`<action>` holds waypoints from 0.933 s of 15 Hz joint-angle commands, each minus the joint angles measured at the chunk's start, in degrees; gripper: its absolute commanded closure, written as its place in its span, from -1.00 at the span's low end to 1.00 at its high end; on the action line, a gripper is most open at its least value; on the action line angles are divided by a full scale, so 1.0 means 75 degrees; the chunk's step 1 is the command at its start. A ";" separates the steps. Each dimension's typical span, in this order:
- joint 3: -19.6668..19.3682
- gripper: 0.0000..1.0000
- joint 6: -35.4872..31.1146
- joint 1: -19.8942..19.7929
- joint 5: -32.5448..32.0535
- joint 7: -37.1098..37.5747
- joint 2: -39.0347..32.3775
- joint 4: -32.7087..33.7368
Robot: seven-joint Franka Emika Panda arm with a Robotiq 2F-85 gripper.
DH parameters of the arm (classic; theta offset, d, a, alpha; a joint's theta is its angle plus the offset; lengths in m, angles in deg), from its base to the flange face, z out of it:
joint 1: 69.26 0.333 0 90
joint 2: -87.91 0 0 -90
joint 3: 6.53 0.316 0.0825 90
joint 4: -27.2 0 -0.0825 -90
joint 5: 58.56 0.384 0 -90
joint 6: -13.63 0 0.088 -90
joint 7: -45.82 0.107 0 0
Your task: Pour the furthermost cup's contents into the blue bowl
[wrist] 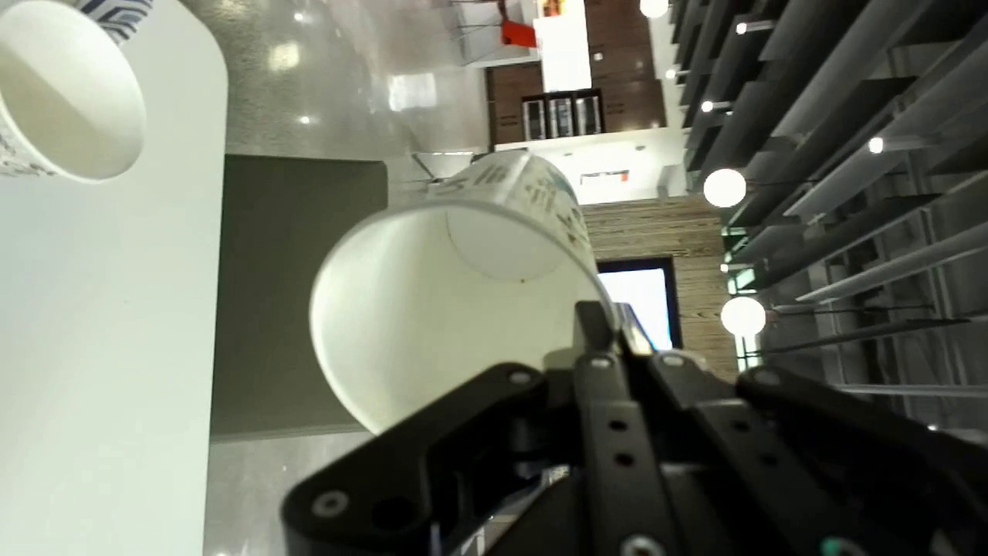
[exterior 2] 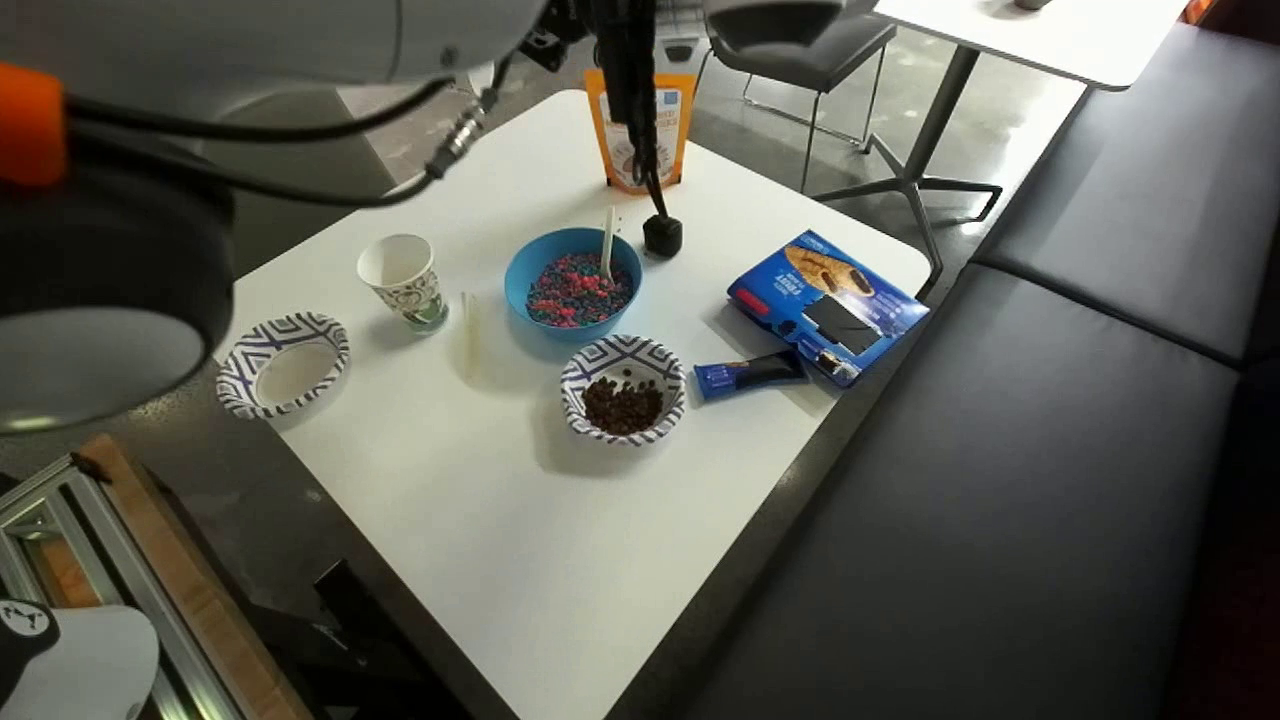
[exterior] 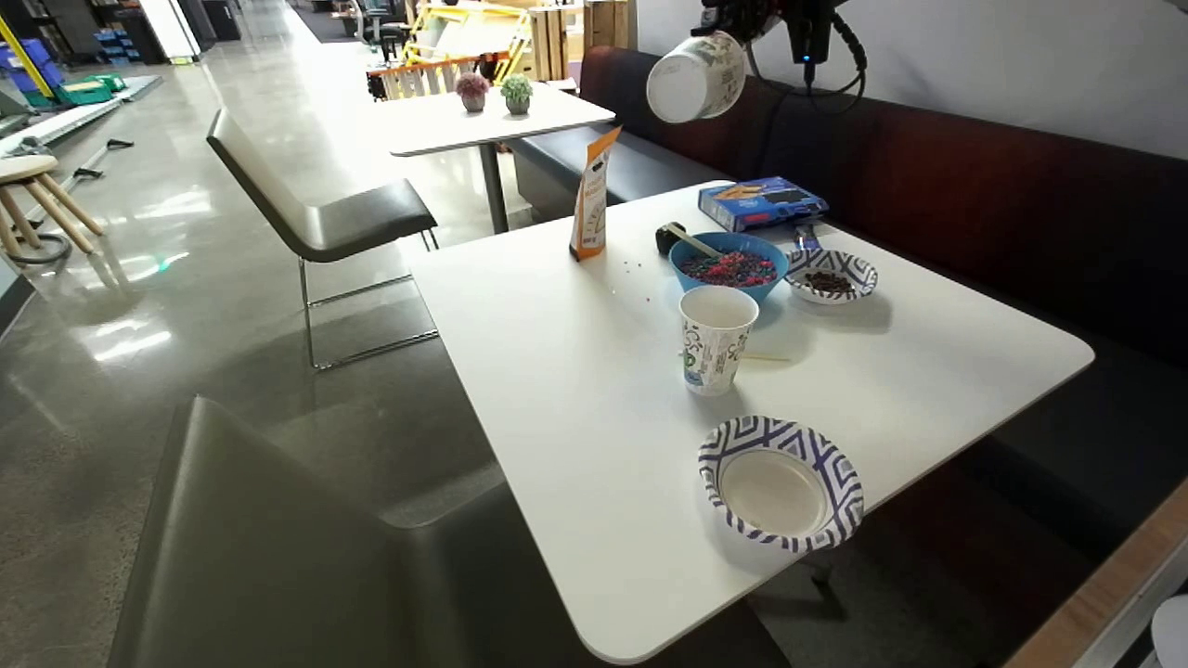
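Observation:
My gripper (wrist: 614, 332) is shut on the rim wall of a white paper cup (wrist: 455, 309) with greenish print, one finger inside it. The cup is tilted on its side, with its mouth towards the wrist camera; inside I see only a small speck. In an exterior view the held cup (exterior: 696, 79) is high above the table, base towards the camera. The blue bowl (exterior: 766, 289) stands on the table with red and dark bits and a spoon in it; it also shows in an exterior view (exterior 2: 545, 255). A similar printed cup (exterior: 713, 348) stands upright beside it.
A patterned paper bowl (exterior: 840, 464) lies at the table's near corner. Another, with brown bits (exterior 2: 580, 375), is beside the blue bowl. A blue box (exterior 2: 830, 305), a wrapped bar (exterior 2: 750, 375), an orange pouch (exterior: 592, 199), a black object (exterior 2: 662, 237) and a stick (exterior 2: 470, 335) lie around.

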State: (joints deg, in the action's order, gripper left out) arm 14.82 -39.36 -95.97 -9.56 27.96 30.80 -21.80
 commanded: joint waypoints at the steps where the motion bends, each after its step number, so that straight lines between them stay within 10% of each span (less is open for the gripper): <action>1: -0.0316 0.98 -0.1223 0.0294 -0.0778 -0.1267 0.1693 -0.1797; 14: -0.1506 0.98 -0.6717 0.3108 -0.2125 -0.4364 0.4742 -0.6209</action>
State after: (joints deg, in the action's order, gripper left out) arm 5.37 -79.73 -76.80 -22.47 0.14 60.28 -57.27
